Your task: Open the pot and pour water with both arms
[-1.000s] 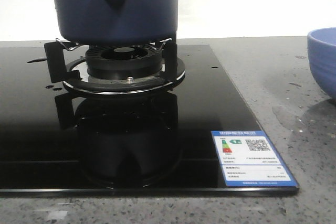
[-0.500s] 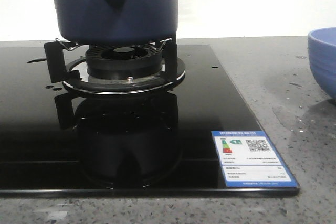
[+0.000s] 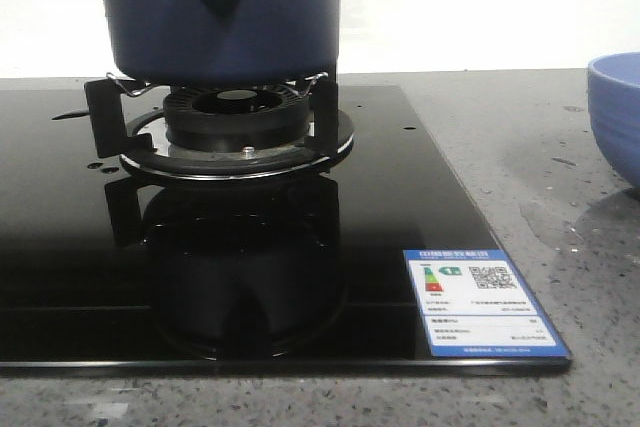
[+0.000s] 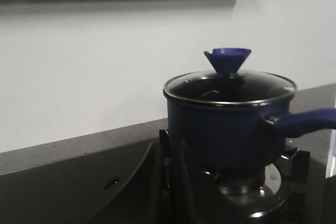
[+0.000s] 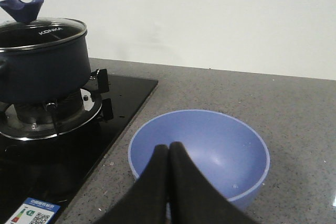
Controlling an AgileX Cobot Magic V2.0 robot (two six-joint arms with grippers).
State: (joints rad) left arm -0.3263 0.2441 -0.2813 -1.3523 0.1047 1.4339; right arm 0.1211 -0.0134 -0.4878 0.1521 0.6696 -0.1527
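Observation:
The dark navy pot (image 3: 220,17) stands on the gas burner (image 3: 237,127), its handle stub facing the front camera. In the left wrist view the pot (image 4: 220,129) carries a glass lid (image 4: 230,88) with a blue cone knob (image 4: 227,60) and a long blue handle (image 4: 304,120). It also shows in the right wrist view (image 5: 42,72). My left gripper (image 4: 167,148) is shut and empty, low beside the pot's side. My right gripper (image 5: 169,148) is shut and empty, above the near rim of the light blue bowl (image 5: 210,150). Neither gripper shows in the front view.
The black glass hob (image 3: 380,207) has a blue energy label (image 3: 478,300) at its near right corner. The light blue bowl (image 3: 615,112) stands on the grey speckled counter (image 3: 560,197) to the right of the hob. A white wall lies behind.

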